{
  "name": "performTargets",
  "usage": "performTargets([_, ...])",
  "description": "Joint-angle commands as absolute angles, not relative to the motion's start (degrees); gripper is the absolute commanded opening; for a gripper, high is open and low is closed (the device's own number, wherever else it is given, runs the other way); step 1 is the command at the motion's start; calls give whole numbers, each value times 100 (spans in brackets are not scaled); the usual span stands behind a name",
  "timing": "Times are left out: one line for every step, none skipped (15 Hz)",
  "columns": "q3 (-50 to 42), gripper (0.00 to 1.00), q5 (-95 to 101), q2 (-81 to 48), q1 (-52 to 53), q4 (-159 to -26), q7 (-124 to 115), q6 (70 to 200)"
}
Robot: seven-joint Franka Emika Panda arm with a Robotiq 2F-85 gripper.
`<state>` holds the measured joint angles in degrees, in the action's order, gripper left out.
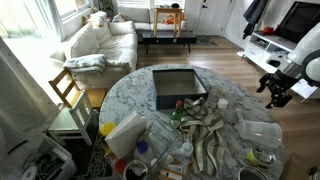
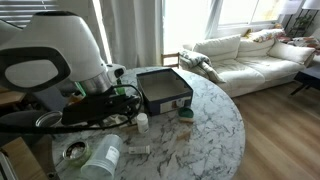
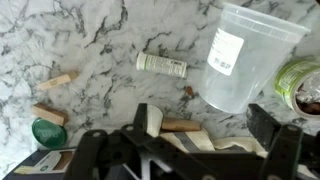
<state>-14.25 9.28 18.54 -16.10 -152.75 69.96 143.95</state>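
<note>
Peeking down from the wrist here: got the pincer (image 3: 183,142) hanging over a marble table (image 3: 100,30), fingers (image 3: 95,152) spread wide apart and gripping nothing. Right in the gap between them, closest in — a short wooden stub (image 3: 181,125), lying flat, just beside a little white bottle (image 3: 150,119) on its left and next to a striped cloth (image 3: 215,146). Out past the left finger, spotted a round green thing (image 3: 45,133) plus a couple of wooden bits (image 3: 50,113). A bit further ahead, found a small white tube (image 3: 160,65) lying on its side, apart from the rest. Ahead and off to the right, can't miss a clear plastic tub (image 3: 245,55) tipped over, label up, with a green-rimmed jar (image 3: 300,85) just beside it. Much farther from the pincer, in both exterior views, noticed a black tray (image 1: 178,85) (image 2: 163,88) sitting mid-table — and way beyond that, off the table entirely, a white sofa (image 1: 100,40) (image 2: 250,55).
</note>
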Motion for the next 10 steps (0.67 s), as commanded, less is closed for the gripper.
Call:
performTargets([-1568, 100, 1010, 1832, -1495, -15253, 6913, 14375])
performTargets([-1561, 100, 1012, 1809, -1492, -15243, 6883, 14375])
performTargets([-1552, 100, 1015, 1798, -1489, -15236, 6849, 14375])
performTargets([-1566, 100, 1050, 1659, -1635, -15152, 6515, 14242])
performTargets([-1547, 100, 1236, 1577, -1820, -15112, 6102, 14179])
performTargets([-1627, 100, 1237, 1558, -1866, -15102, 5951, 14125])
performTargets([-1718, 100, 1283, 1547, -1951, -15106, 5774, 14081])
performTargets([-1811, 100, 1270, 1530, -2013, -15081, 5638, 13964])
performTargets([-1901, 100, 1222, 1504, -2063, -15040, 5502, 13857])
performTargets([-2006, 100, 1144, 1498, -2107, -15000, 5414, 13706])
